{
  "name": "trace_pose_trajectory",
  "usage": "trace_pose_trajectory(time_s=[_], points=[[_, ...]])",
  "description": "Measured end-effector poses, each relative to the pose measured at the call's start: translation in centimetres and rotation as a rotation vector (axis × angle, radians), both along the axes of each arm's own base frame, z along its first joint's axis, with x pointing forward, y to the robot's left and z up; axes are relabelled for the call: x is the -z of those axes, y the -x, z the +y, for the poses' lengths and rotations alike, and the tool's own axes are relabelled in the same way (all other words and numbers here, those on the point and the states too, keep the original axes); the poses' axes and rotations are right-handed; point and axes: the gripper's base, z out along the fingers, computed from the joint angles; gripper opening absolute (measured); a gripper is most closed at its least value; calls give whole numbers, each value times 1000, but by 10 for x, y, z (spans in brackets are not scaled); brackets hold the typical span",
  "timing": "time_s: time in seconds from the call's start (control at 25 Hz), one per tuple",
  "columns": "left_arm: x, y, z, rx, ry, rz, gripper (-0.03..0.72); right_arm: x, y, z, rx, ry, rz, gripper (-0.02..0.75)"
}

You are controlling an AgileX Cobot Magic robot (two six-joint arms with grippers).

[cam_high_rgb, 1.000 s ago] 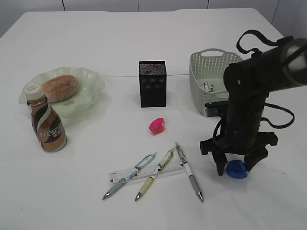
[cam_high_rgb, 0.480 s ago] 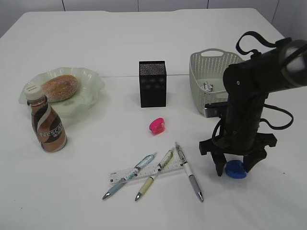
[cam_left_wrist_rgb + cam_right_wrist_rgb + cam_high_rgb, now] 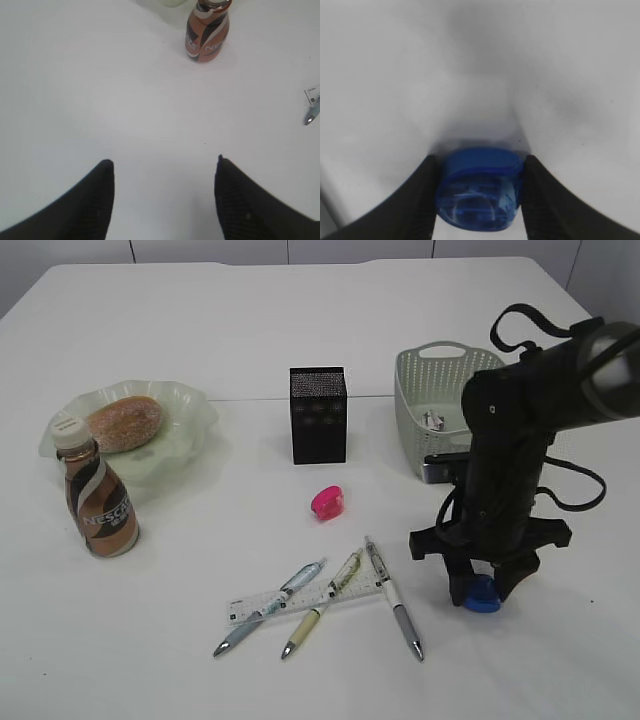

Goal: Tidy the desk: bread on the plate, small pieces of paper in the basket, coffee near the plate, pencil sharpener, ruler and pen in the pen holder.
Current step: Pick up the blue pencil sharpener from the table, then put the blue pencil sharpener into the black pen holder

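Closing in now: my right gripper has drawn its jaws in since a moment ago, when they stood wide on either side of the blue sharpener. In my right wrist view both fingers sit flush against its sides, so I call this a pinch on it, though it is still down on the desk and not lifted.

Taking the pen holder as my landmark: the basket stands just to its right with something small inside. The plate lies well to its left with the bread on it, and the coffee stands at the plate's near edge, so I judge those jobs done. The ruler lies well in front of the holder under three pens, and the pink sharpener sits near, just in front of it. My blue one is in front and well to the right.

My left gripper hangs spread and empty over bare desk.

With the grip made, next comes lifting and carrying to the holder. That smooth rounded shell could slip, I reckon.
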Motion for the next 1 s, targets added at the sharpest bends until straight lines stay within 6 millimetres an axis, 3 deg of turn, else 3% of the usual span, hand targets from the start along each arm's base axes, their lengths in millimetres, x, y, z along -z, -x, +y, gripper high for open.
trace_pose_trajectory(time_s=[0.12, 0.44, 0.68, 1.0], points=[[0, 0, 0, 0, 0, 0, 465, -7, -8, 3, -7, -8, -12, 337], [0, 0, 0, -1, 1, 0, 465, -59, -40, 20, -42, -109, -85, 337], [0, 0, 0, -5, 2, 0, 465, -94, -46, 47, -117, -164, -136, 337], [0, 0, 0, -7, 3, 0, 465, -146, -71, 68, -167, -254, -414, 337]])
